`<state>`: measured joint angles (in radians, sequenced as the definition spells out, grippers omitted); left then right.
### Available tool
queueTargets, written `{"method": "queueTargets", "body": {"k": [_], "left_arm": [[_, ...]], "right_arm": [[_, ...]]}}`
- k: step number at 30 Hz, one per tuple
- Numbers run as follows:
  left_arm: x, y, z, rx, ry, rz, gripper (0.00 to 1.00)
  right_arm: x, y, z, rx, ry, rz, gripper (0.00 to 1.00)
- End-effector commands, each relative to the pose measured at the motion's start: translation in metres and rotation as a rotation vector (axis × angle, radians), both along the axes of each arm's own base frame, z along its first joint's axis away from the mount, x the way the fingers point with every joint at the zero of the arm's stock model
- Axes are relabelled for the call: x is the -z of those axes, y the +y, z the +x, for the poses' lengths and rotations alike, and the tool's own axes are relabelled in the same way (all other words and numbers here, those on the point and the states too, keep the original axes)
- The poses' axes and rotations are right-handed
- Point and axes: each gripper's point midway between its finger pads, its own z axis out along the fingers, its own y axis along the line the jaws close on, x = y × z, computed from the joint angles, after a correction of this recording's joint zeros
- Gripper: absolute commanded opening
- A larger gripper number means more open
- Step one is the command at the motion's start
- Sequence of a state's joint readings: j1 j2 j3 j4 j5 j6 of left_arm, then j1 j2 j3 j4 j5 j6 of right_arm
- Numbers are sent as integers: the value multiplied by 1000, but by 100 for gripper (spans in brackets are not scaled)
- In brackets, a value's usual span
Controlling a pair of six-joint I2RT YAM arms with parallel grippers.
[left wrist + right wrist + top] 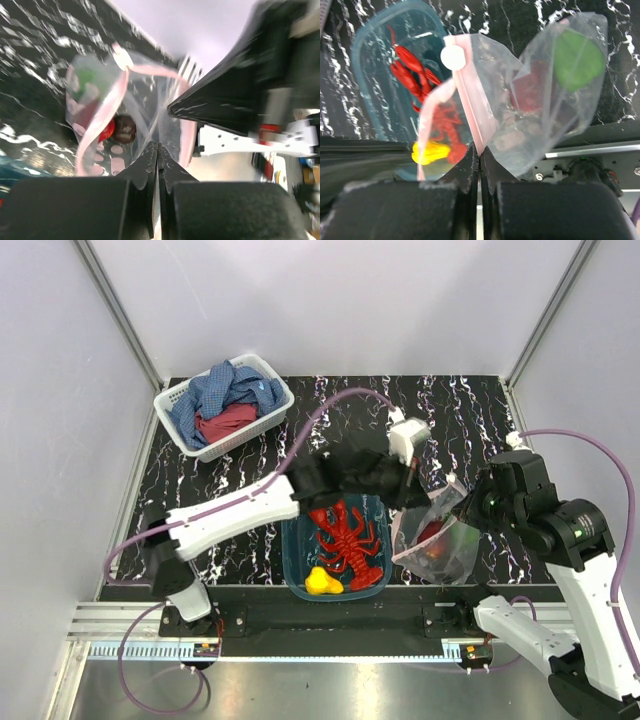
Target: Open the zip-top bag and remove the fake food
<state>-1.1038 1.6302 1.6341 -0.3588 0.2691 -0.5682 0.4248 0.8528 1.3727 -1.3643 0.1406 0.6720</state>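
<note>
The clear zip-top bag [440,540] hangs open between both grippers at the table's front right. My left gripper [408,480] is shut on nothing, just off its pink-stripped mouth [159,145]. My right gripper [466,506] is shut on one side of the mouth. Inside the bag are a green pepper [577,61], a dark red fruit [530,87] and a small dark round piece [124,129]. The red lobster [348,537] and yellow pear-like fruit [320,581] lie in the teal tub [292,562].
A white basket [180,400] with blue and red cloths stands at the back left. The teal tub sits at the front edge, just left of the bag. White walls close in the table on three sides.
</note>
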Motion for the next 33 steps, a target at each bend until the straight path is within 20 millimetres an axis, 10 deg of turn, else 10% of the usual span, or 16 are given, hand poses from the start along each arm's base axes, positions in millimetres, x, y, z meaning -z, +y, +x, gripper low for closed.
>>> {"method": "queueTargets", "body": {"k": [1,15,33], "left_arm": [[13,-28,-21,77,9,12,2],[116,-65,7,-54,59,186,1],[218,-75,41,-283,-12,355,50]], "right_arm": [[-25,11,8,10,-32,69,0],[-16,31,10,58,52,195,0],[-8,33,9,107,97,217,0]]}}
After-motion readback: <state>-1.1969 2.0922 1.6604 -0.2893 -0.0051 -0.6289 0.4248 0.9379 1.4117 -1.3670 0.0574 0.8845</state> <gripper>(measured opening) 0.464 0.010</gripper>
